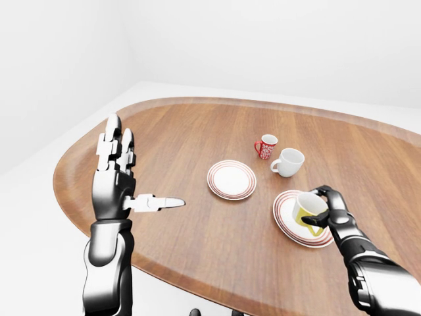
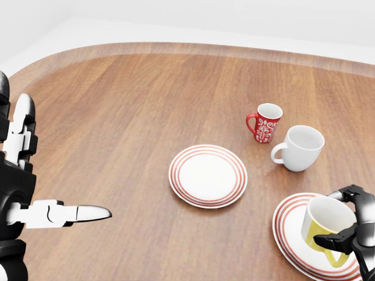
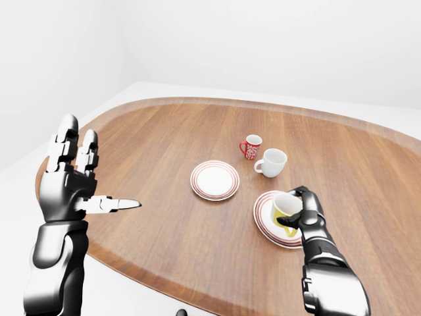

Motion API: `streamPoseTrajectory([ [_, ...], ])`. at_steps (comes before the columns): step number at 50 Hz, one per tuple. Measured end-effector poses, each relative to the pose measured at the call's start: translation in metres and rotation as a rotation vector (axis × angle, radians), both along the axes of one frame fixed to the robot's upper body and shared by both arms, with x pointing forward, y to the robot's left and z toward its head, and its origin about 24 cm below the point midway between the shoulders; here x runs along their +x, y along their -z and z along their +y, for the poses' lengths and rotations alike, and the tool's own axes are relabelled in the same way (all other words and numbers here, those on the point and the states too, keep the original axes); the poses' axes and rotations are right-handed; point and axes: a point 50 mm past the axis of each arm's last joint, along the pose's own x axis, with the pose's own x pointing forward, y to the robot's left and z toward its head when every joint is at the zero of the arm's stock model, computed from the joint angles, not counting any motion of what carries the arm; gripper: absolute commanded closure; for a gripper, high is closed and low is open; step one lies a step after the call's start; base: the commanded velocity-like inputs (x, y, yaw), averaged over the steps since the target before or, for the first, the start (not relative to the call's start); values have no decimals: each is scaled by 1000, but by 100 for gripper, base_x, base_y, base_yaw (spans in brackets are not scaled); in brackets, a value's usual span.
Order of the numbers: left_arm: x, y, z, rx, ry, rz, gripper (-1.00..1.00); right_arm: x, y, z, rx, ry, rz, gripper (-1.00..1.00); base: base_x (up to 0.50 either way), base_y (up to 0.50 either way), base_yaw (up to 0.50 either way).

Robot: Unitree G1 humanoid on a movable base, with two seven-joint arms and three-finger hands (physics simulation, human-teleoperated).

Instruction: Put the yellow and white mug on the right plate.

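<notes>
Now the right hand (image 2: 351, 231) has its fingers clamped round the mug (image 2: 325, 225), over the right plate (image 2: 290, 225) near the tabletop's right edge. Looks like stiff, slick, breakable ceramic, so a rim-and-wall grip suits. Left hand (image 1: 115, 181) is splayed, holding nothing.

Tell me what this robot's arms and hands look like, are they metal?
They look like glossy metal. Both arms have rounded dark silver-grey shells with black joints. The left hand has a dark palm and three jointed fingers in lighter silver-white segments ending in dark, tapered tips. The right hand appears darker, nearly black. No cables, markings or sleeves show.
</notes>
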Motion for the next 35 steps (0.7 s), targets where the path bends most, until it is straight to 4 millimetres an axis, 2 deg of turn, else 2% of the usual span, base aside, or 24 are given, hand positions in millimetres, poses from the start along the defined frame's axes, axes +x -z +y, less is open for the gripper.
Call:
streamPoseTrajectory([
  [35,0,3,-2,3,6,15,-100,-1,1,-1,-7,53,-15,100,0,0,0],
])
